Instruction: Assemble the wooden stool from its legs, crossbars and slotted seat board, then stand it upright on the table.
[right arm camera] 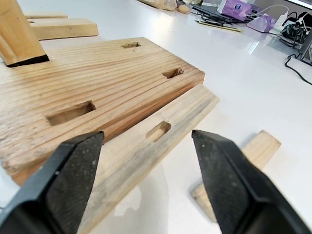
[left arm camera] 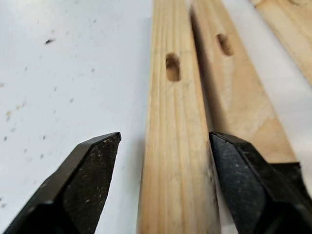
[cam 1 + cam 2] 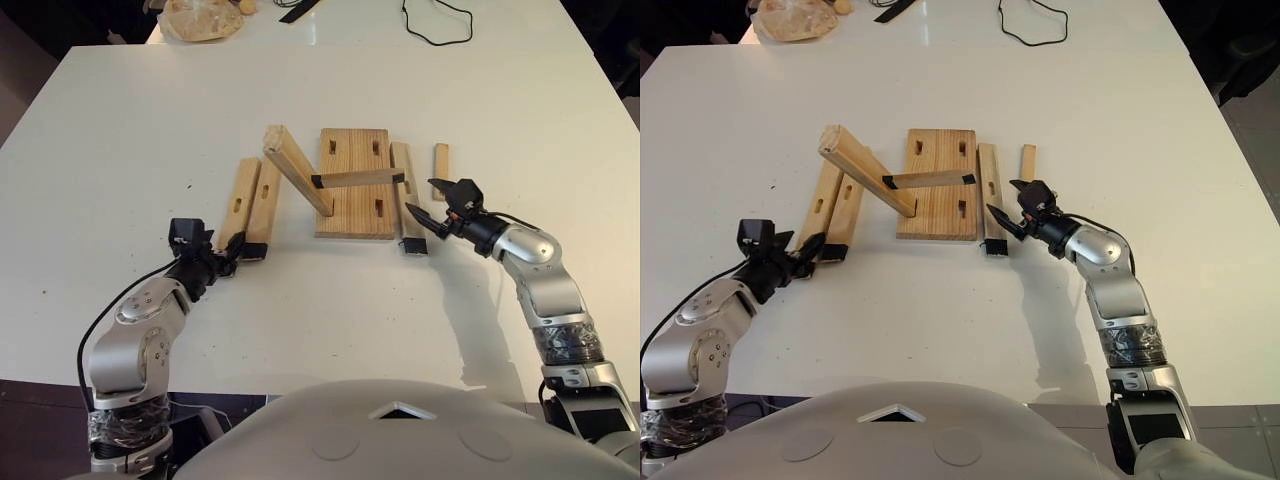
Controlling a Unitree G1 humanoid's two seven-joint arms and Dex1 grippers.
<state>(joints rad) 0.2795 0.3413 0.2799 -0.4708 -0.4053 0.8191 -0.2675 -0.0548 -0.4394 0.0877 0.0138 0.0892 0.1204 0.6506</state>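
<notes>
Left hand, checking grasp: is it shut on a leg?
No, the left hand has its fingers apart on either side of the leg.

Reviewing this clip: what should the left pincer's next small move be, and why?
Probably close the left pincer on the outermost pale wooden leg with the oval slot. Its open fingers straddle that leg's near end, which lies flat on the white table beside a second wooden leg with a black cap, so a grip looks ready.

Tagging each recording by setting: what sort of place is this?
Probably a lab or workshop, not a home: a large white table with a partly assembled stool on it, a black cable at its far edge, and wired gadgets beyond.
</notes>
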